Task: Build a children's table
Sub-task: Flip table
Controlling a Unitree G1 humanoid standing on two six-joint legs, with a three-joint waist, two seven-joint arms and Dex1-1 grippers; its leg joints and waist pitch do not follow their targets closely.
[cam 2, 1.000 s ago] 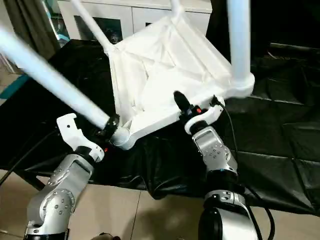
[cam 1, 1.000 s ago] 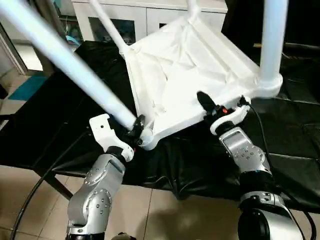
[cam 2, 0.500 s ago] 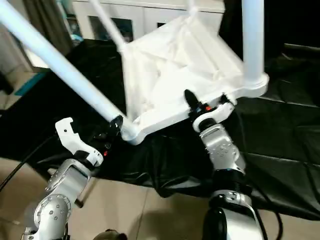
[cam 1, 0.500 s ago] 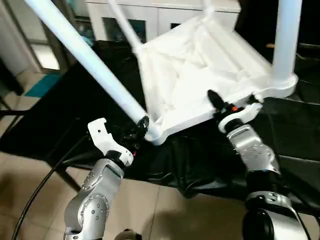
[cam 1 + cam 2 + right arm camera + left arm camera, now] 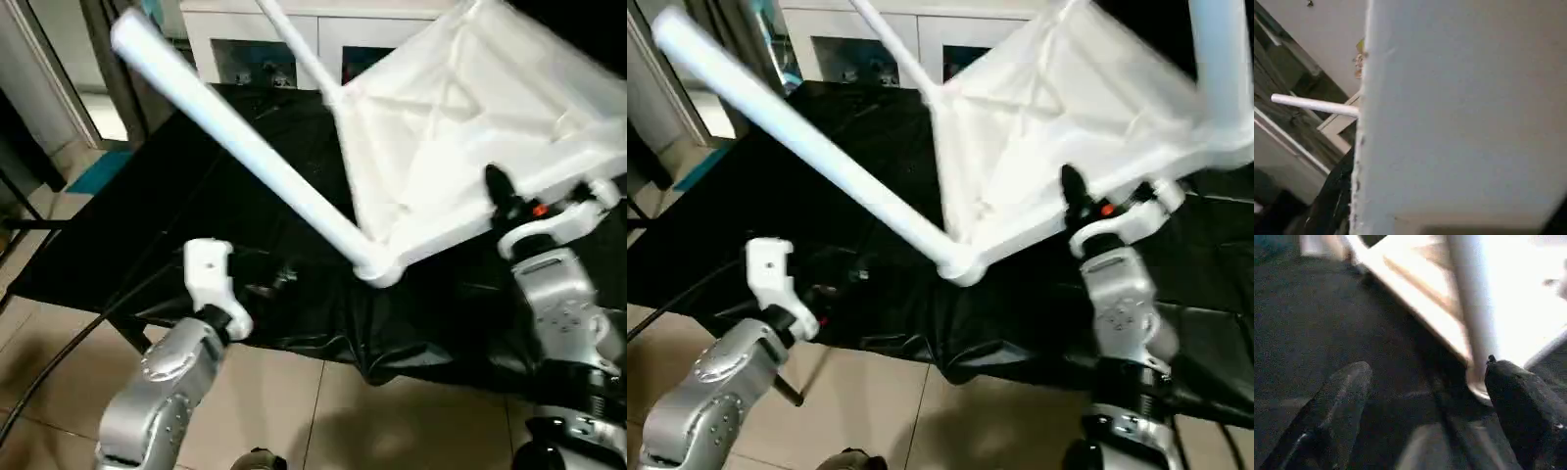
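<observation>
We judge the legs are all in and we are now turning the table [image 5: 460, 127] over onto its feet. It rests tilted on the black-draped bench [image 5: 196, 206], ribbed underside facing us.

Our right pincer [image 5: 529, 201] grips the near rim of the top: one black finger [image 5: 1075, 191] lies on the ribbed side and the rim sits between the jaws, so we read it as clenched on the table. Our left pincer [image 5: 1425, 416] hangs released, its two fingers well apart over the cloth and nothing between them. The near corner socket and the foot of the near leg [image 5: 245, 147] lie just beyond its fingertips, not touching them.

That leg slants up and away from the left pincer toward our left. A second leg [image 5: 892, 44] rises behind the top on the far side of it, and a third [image 5: 1220, 59] stands just beside the right pincer, above it.

The next move, as we judge it, calls for the left pincer to take a fresh hold on the near leg or the corner, so that both arms can swing the table round. With one grip only, the top could slip or pivot on the cloth.

The table is plain white plastic, with diagonal ribs underneath, rounded corner sockets and smooth tubular legs.
</observation>
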